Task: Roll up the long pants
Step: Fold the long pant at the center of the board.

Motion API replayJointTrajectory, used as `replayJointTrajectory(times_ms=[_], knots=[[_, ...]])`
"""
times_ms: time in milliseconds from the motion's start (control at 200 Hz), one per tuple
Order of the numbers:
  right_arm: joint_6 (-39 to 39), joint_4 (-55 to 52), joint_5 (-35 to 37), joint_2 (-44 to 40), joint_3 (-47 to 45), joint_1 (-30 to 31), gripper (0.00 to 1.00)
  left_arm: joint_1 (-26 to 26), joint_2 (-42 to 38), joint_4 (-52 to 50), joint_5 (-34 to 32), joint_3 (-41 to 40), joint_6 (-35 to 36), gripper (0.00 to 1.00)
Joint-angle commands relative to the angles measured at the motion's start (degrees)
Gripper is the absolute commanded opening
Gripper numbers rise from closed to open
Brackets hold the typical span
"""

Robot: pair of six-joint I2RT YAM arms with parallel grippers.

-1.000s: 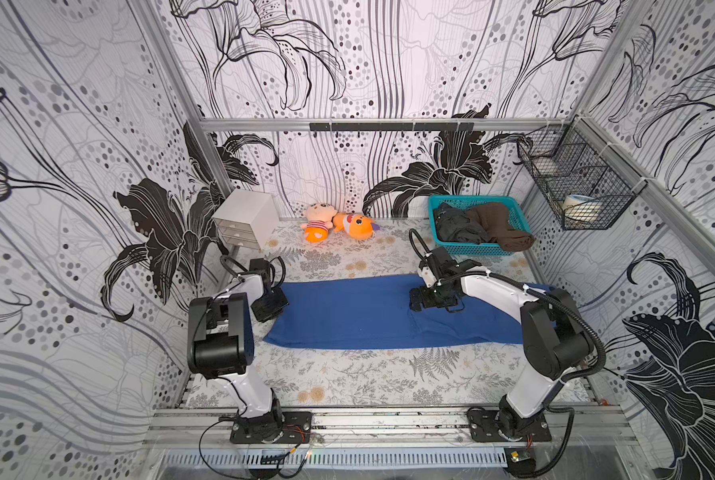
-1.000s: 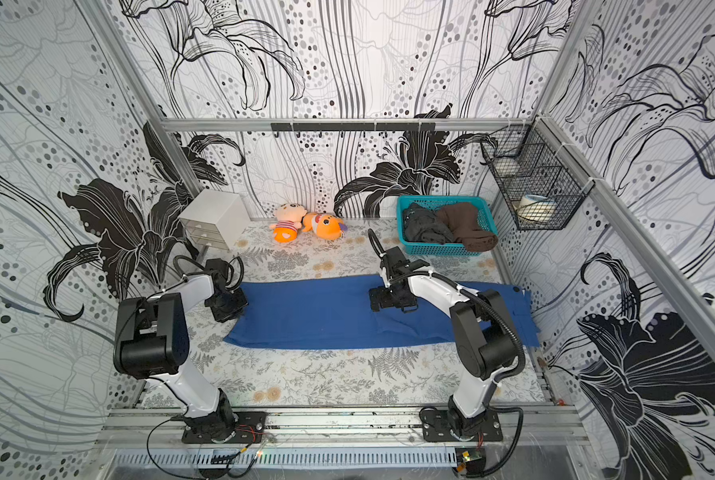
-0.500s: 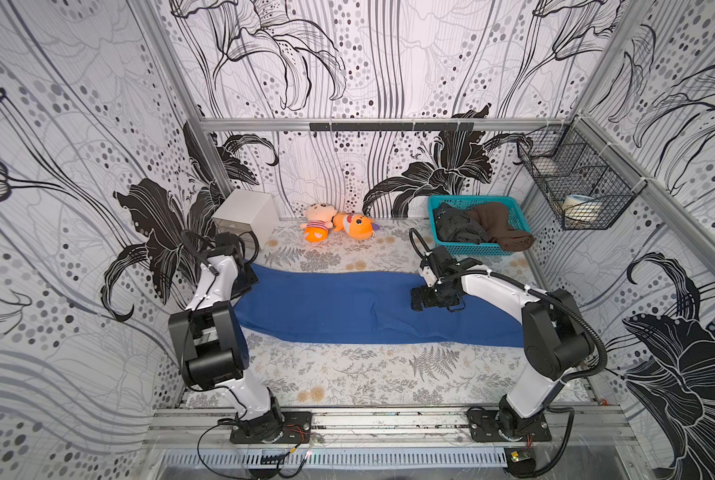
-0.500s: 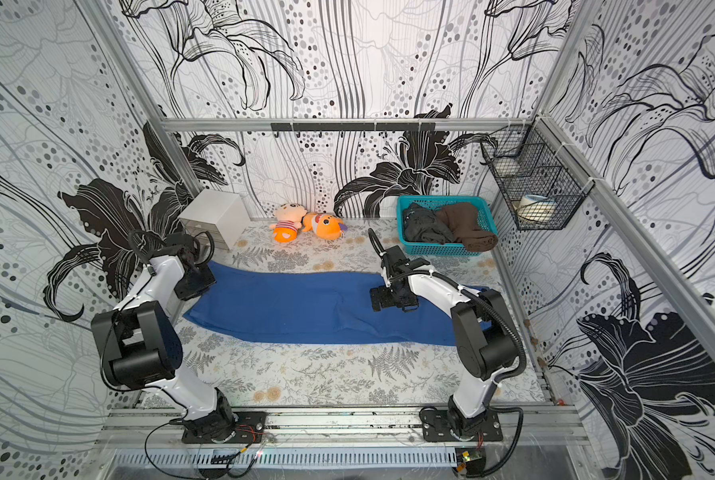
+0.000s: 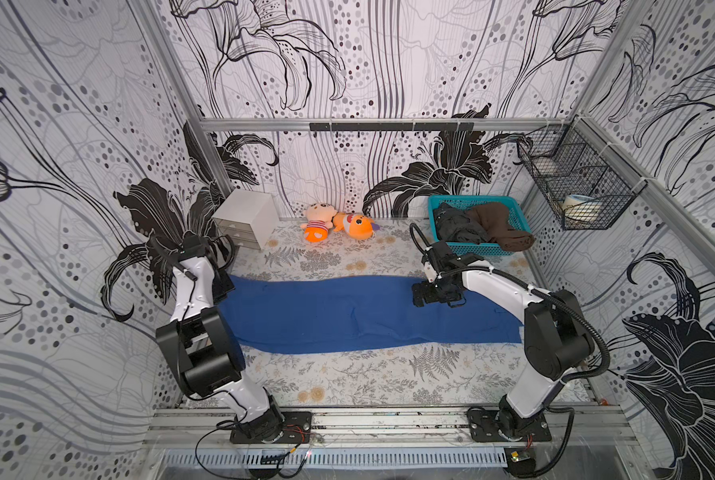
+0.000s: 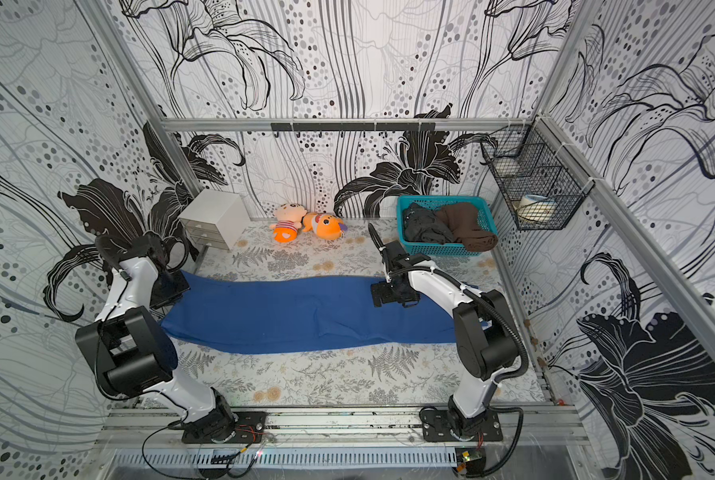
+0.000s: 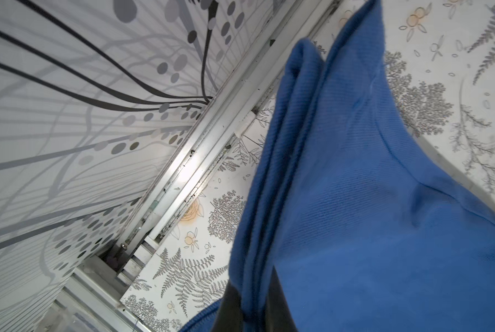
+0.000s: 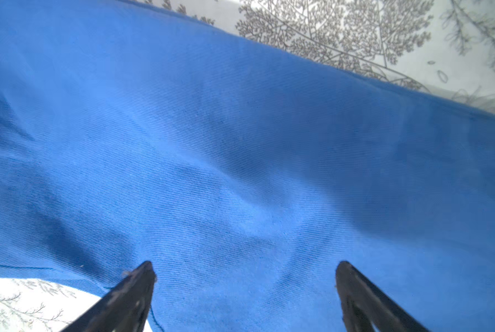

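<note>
Shift: the left gripper [image 6: 169, 291] has swung out to the far left of the frame, hard by the side wall. It has hauled its end of the long pants [image 5: 347, 311] along, so the whole cloth lies further left than a second ago. The right gripper [image 8: 245, 268] hasn't budged.
Left gripper: pressed together, pinching the bunched blue end. In the left wrist view the folds rise straight out of its dark fingers [image 7: 232, 304].
Right gripper: spread wide, nothing clamped, both tips down on the blue surface as far as its wrist view shows. In both top views it sits right of centre, near the upper edge of the cloth.
Long pants: one long flat band across the middle of the frame, with the left end gathered in the grip and the right end running under the right arm.
Table [image 5: 347, 382]: floral top, with a wide strip showing below the pants.
Back row: a white drawer unit [image 5: 248, 212] at upper left, then two plush toys [image 5: 318, 228] at centre. Right of them is a teal basket [image 5: 509, 249] holding a dark grey garment [image 5: 455, 228] and a brown garment [image 5: 501, 226], the brown one spilling over the rim.
Right wall: a wire basket [image 5: 576, 187] hangs at upper right.
</note>
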Motion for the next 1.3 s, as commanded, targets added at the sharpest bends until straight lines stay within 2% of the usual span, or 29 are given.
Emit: replayJointTrajectory(times_ms=[0, 50, 270, 436, 521, 646, 741, 846, 946, 1021, 1111, 1292], knots=[[0.32, -2.39, 1.71, -2.62, -0.34, 0.26, 1.00, -0.47, -2.36, 1.43, 10.22, 2.86, 0.78, 0.00], [0.48, -2.46, 2.05, -2.87, -0.70, 0.26, 0.99, -1.64, -3.74, 2.15, 13.26, 2.36, 0.79, 0.00], [0.48, -3.33, 4.28, -2.91, -0.58, 0.04, 0.99, -9.20, -7.42, 1.47, 18.98, 2.06, 0.06, 0.00], [0.49, -3.37, 5.16, -2.96, -0.98, -1.94, 1.00, -15.44, -9.56, 0.69, 20.64, 3.47, -1.24, 0.00], [0.95, -2.98, 4.30, -3.08, -1.84, -4.38, 0.99, -15.96, -11.23, 1.54, 21.75, 3.47, -0.93, 0.00], [1.17, -2.63, 5.23, -3.42, -3.66, -7.26, 1.00, -15.59, -11.29, -0.29, 17.95, 4.04, 0.08, 0.00], [1.81, -3.17, 11.10, -2.14, -4.42, -8.48, 1.00, -13.82, -11.74, -0.17, 14.54, 3.48, 0.44, 0.00], [2.38, -4.47, 16.62, 1.23, -4.47, -8.53, 1.00, -8.97, -11.71, -0.52, 13.83, 3.57, 1.37, 0.00], [2.98, -3.10, 15.65, 4.05, -5.26, -8.53, 1.00, -5.23, -11.74, -1.23, 13.01, 5.16, 1.95, 0.00], [3.53, -1.51, 12.72, 5.82, -6.01, -8.53, 1.00, -2.63, -11.13, -2.25, 10.08, 7.63, 2.24, 0.00], [4.16, 0.19, 9.67, 7.48, -6.66, -8.47, 1.00, 1.03, -9.81, -3.20, 11.78, 11.07, 2.24, 0.00], [4.21, -0.34, 9.61, 7.38, -5.69, -6.71, 1.00, 4.85, -6.87, -6.69, 7.13, 18.42, 3.12, 0.00]])
